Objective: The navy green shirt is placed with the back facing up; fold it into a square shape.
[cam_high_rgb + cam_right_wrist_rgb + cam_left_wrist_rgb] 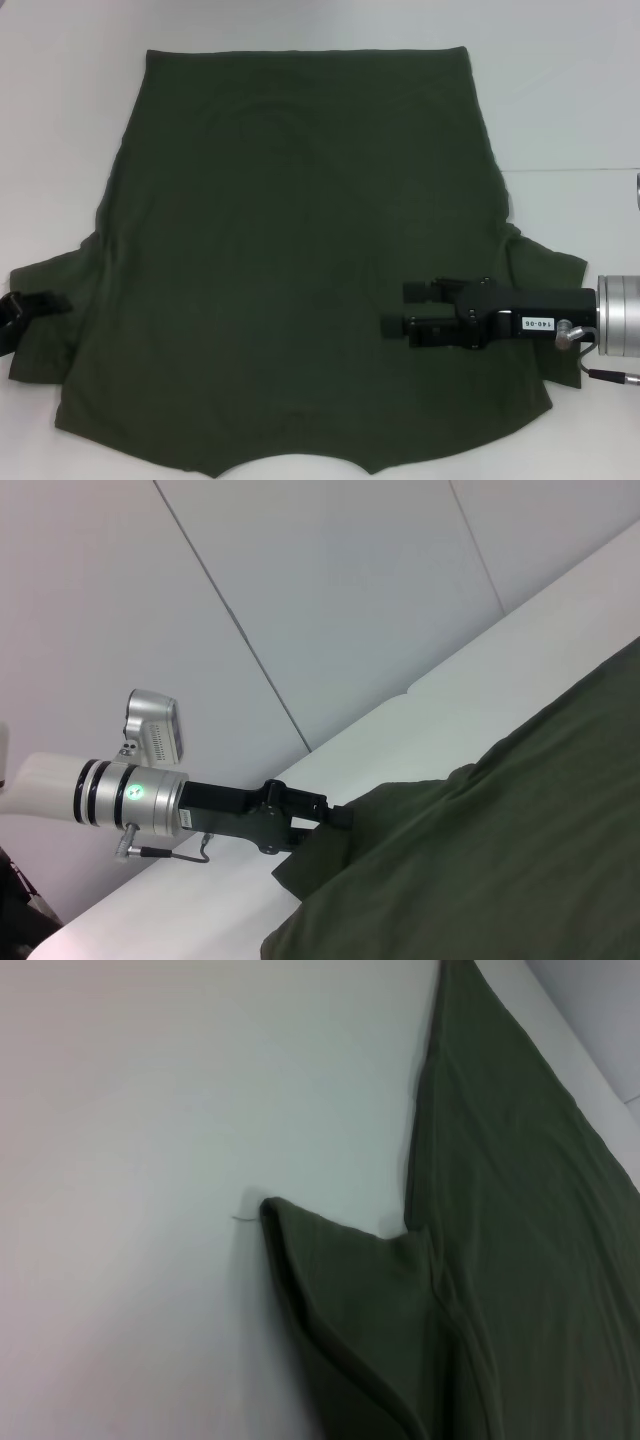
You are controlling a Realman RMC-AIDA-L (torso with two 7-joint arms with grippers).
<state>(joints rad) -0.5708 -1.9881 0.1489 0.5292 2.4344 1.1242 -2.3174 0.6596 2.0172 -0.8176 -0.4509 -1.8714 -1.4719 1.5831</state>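
The navy green shirt (pixel 290 260) lies spread flat on the white table, hem at the far side and neckline at the near edge. My left gripper (pixel 38 304) is at the shirt's left sleeve (pixel 350 1300), shut on the sleeve's outer edge; the right wrist view shows it (pixel 338 818) pinching that slightly raised sleeve. My right gripper (pixel 398 310) hovers over the right part of the shirt body, pointing toward the middle. Its fingers stand apart with nothing between them. The right sleeve (pixel 548 272) lies flat behind it.
The white table (pixel 70 100) surrounds the shirt on the left, far and right sides. A seam in the tabletop (pixel 575 170) runs at the right. A pale wall (pixel 300 590) stands behind the table.
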